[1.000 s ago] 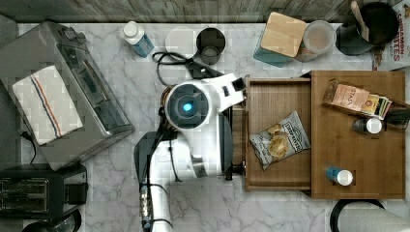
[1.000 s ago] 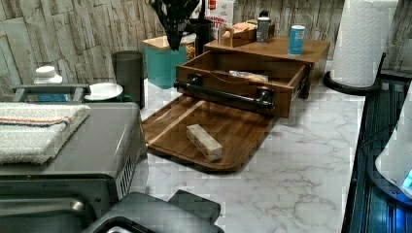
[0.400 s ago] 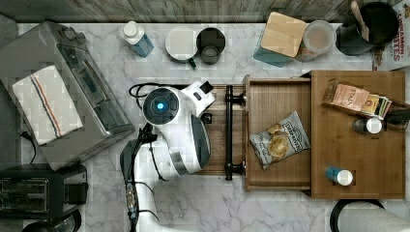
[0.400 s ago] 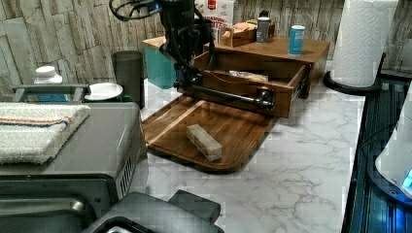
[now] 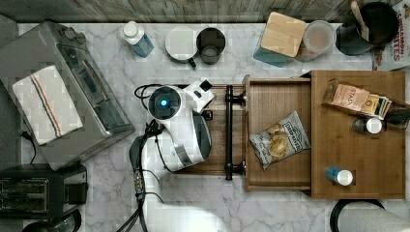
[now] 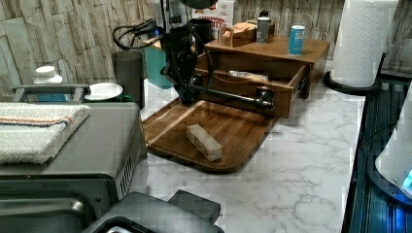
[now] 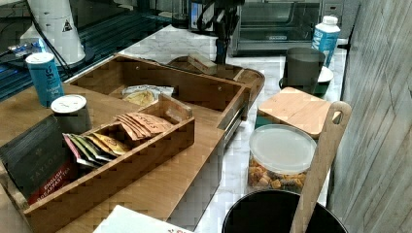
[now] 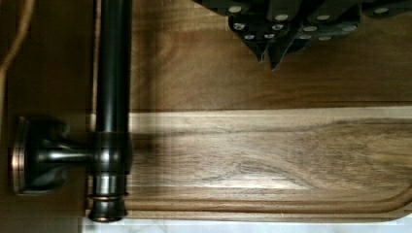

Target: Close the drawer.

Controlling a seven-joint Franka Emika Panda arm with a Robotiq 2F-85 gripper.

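Observation:
The drawer (image 5: 278,96) stands pulled out of its wooden box, toward the top view's left, with a bag of chips (image 5: 279,145) lying in it. A dark metal handle bar (image 5: 228,133) runs across the drawer's front. My gripper (image 5: 205,93) hangs low over the dark wooden tray (image 5: 217,154), just on the top view's left of the handle's far end. In the wrist view the fingertips (image 8: 269,51) meet with nothing between them, a short way from the handle bar (image 8: 112,73). In the left view the gripper (image 6: 187,94) sits beside the handle (image 6: 233,95), apart from it.
A small wooden block (image 6: 204,141) lies on the tray (image 6: 228,128). The cabinet top (image 5: 358,159) carries a tea box, a jar and a blue can (image 5: 338,175). A toaster oven (image 5: 63,92), cups and a bottle stand toward the top view's left and top.
The arm has moved from over the drawer front toward the top view's left and has come down over the tray, beside the handle. The drawer has not moved.

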